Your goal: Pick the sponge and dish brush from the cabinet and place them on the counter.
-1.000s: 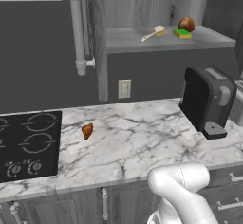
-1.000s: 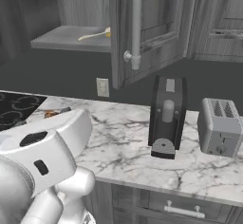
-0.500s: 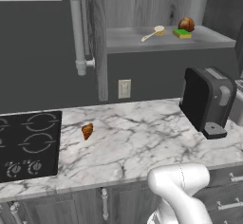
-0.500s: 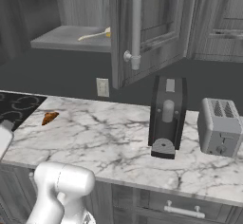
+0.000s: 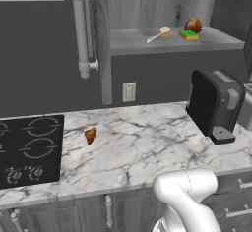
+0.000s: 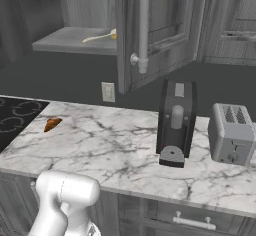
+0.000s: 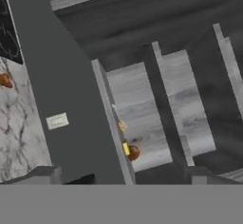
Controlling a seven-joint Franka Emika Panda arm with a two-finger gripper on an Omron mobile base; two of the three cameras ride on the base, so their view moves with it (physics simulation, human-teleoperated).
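Across the lower half of the left base view runs the white marble counter (image 5: 147, 152), with a black cooktop (image 5: 29, 147) at its left, a dark coffee machine (image 5: 214, 103) at right and a small orange-brown pastry (image 5: 90, 135) lying between them. Above, at upper right, the open grey cabinet (image 5: 172, 39) keeps on its shelf the cream-handled dish brush (image 5: 158, 34), the green sponge (image 5: 189, 35) just right of it, and a brown rounded lump (image 5: 193, 24) touching the sponge from behind. The gripper's fingers stand wide apart, holding nothing.
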